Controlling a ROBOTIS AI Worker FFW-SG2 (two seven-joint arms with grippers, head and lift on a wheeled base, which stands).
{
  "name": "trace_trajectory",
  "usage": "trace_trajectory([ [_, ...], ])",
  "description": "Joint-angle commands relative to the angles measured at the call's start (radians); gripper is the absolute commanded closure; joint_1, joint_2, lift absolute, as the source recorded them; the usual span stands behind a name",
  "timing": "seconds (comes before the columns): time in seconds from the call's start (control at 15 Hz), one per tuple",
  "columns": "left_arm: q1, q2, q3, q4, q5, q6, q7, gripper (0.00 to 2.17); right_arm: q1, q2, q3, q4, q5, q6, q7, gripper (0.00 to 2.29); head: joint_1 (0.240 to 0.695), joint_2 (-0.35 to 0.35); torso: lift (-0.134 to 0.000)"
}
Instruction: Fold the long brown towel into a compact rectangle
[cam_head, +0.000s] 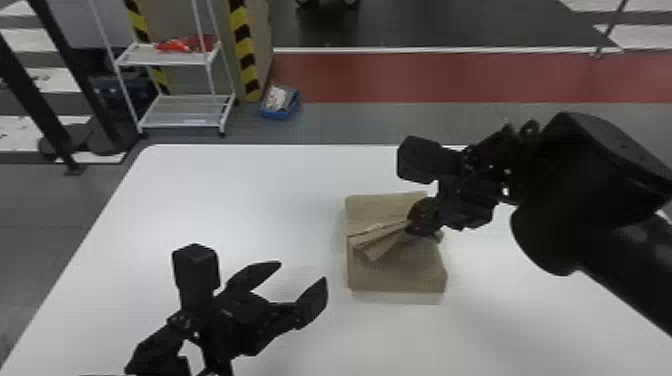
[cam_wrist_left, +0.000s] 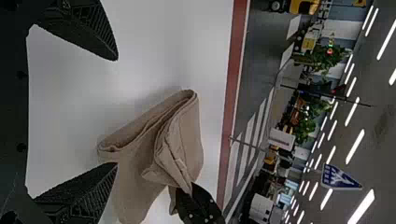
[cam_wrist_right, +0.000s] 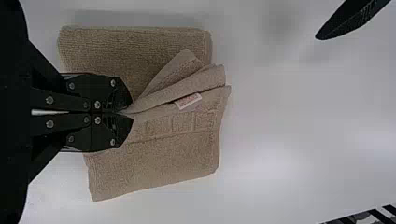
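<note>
Towel (cam_head: 400, 277) under right hand (cam_head: 416, 226), pinched between fingertips.

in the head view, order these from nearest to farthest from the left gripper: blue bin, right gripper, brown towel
1. brown towel, on the table to the left gripper's right
2. right gripper, farther right, jaws pinching the towel
3. blue bin, on the floor beyond the table

Couldn't really read any words or numbers, tbh. The towel (cam_wrist_right: 154, 163) had a little white tag (cam_wrist_right: 188, 101) with blurry reddish print, and a blue-and-white sign (cam_wrist_left: 340, 177) was up in the room behind.
</note>
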Motion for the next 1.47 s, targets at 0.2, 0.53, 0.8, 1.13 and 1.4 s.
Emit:
trace_trajectory([
  [0.2, -0.045, -0.003, -0.101, 0.115, -0.005, -0.077, -0.034, 0.28, 0.013, 0.013, -0.028, -0.010, 0.000, 0.002, -0.005, 1.60, 0.695, -0.029, -0.120],
  [0.53, -0.092, -0.003, -0.167, 0.209, -0.005, -0.139, -0.063, 0.28, 0.025, 0.012, -0.042, -0.034, -0.005, 0.017, -0.005, 1.60, 0.695, -0.086, -0.120],
  [0.8, -0.124, -0.003, -0.208, 0.244, -0.007, -0.179, -0.064, 0.28, 0.030, 0.009, -0.045, -0.065, -0.014, 0.045, -0.001, 1.60, 0.695, -0.118, -0.120],
  [1.13, -0.190, -0.003, -0.236, 0.358, -0.014, -0.191, -0.066, 0.28, 0.040, -0.010, -0.045, -0.097, -0.019, 0.069, 0.013, 1.60, 0.695, -0.143, -0.120],
  [1.4, -0.219, -0.003, -0.245, 0.394, -0.018, -0.160, -0.068, 0.28, 0.051, -0.023, -0.046, -0.112, -0.020, 0.072, 0.015, 1.60, 0.695, -0.156, -0.120],
])
